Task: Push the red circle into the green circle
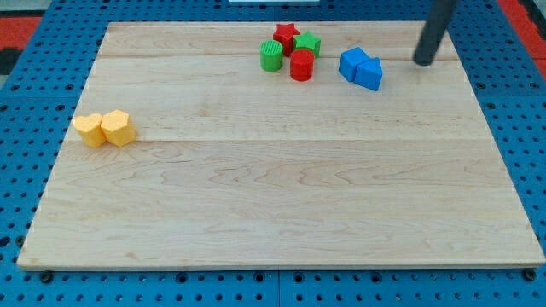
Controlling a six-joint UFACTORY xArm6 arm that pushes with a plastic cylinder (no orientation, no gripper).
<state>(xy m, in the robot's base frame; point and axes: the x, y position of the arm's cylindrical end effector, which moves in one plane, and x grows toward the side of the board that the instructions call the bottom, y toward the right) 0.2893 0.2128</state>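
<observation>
Here the largest thing is the single wooden board (281, 213), resting on a blue perforated surface (17, 128). One dark rod comes down from the view's top right, and my tip (423, 61) sits on the board just to the right of the blue blocks, apart from them; it is a plain rod end with no jaws to spread or press together. Eight blocks lie on the board. Two blue blocks (361, 68) touch each other near the top right. Two yellow blocks (104, 129) touch at the left edge. Two are red: the red circle (301, 65), just right of the green circle (271, 55), near but seemingly apart, and a red star (287, 36) behind them. Two are green: that circle and another green block (309, 43).
</observation>
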